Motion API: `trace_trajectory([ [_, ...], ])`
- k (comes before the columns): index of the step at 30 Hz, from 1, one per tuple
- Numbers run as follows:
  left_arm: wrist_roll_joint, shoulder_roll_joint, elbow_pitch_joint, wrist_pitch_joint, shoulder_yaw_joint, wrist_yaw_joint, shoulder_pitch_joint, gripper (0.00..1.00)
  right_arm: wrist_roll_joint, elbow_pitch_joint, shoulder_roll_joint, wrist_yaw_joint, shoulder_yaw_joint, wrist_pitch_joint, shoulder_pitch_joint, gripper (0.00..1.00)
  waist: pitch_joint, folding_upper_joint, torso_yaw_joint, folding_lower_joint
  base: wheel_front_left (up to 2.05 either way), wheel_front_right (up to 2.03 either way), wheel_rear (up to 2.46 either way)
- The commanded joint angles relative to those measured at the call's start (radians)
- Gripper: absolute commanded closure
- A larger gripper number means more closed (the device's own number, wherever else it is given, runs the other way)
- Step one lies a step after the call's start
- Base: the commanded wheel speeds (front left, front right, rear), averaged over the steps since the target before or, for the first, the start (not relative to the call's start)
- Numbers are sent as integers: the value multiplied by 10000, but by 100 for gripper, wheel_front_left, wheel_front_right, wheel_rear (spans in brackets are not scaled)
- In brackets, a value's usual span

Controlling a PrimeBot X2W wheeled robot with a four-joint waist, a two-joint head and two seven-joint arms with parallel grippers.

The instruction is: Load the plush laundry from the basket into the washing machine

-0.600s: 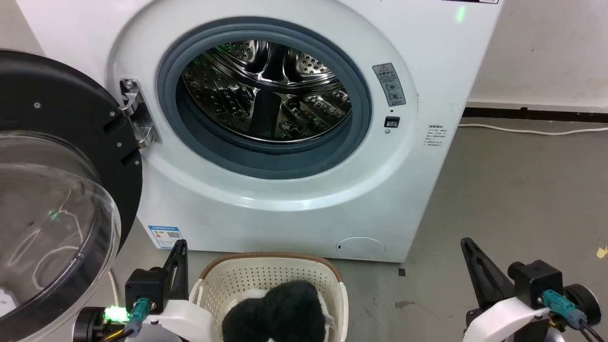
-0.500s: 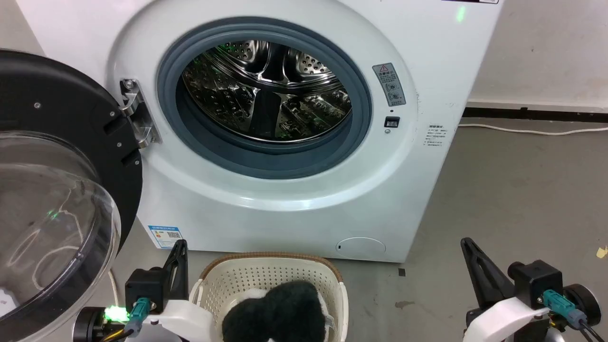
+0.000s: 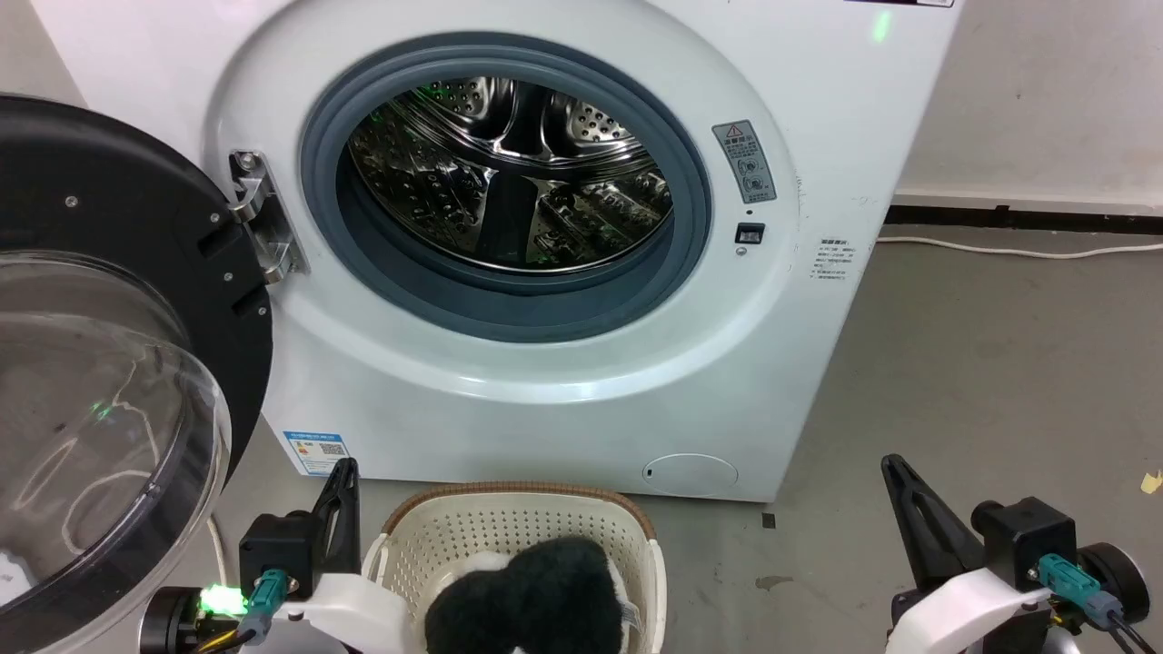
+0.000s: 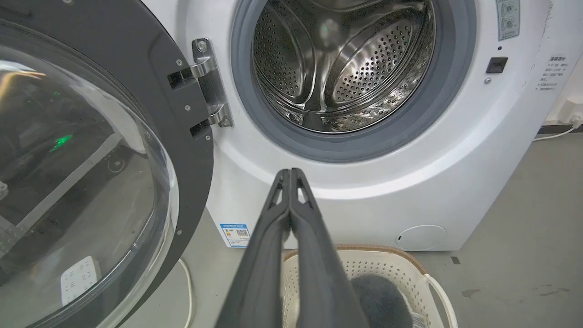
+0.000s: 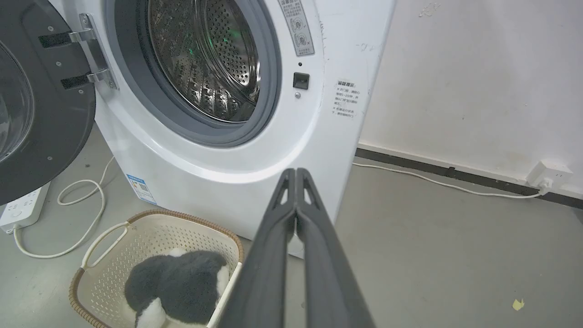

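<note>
The black plush laundry with white furry patches lies in the cream basket, which stands on the floor before the washing machine. The washer's round door hangs wide open at the left, baring the steel drum. My left gripper is shut, just left of the basket. My right gripper is shut too, well to the right of it. In the right wrist view the plush laundry fills the basket below and left of my right gripper. The left gripper points at the washer's front.
A white cable and a power strip lie on the floor under the open door. Another cord runs along the right wall to a socket. Bare grey floor stretches to the right of the washer.
</note>
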Motion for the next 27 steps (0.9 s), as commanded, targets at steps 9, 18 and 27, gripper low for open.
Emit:
trace_trajectory([
  [9,16,1,-43,3,1,-55,-155,100,-76,-43,-6,-9,-1,14,-116,100,0,0,0,0,0,0,0],
  [18,0,0,2,-2,-5,4,4,0,5,4,0,0,0,-1,2,0,0,0,0,0,0,0,0],
  [27,-8,0,-18,-108,-91,34,-2,0,117,-5,0,0,-29,-108,6,0,61,0,-18,0,0,0,0],
])
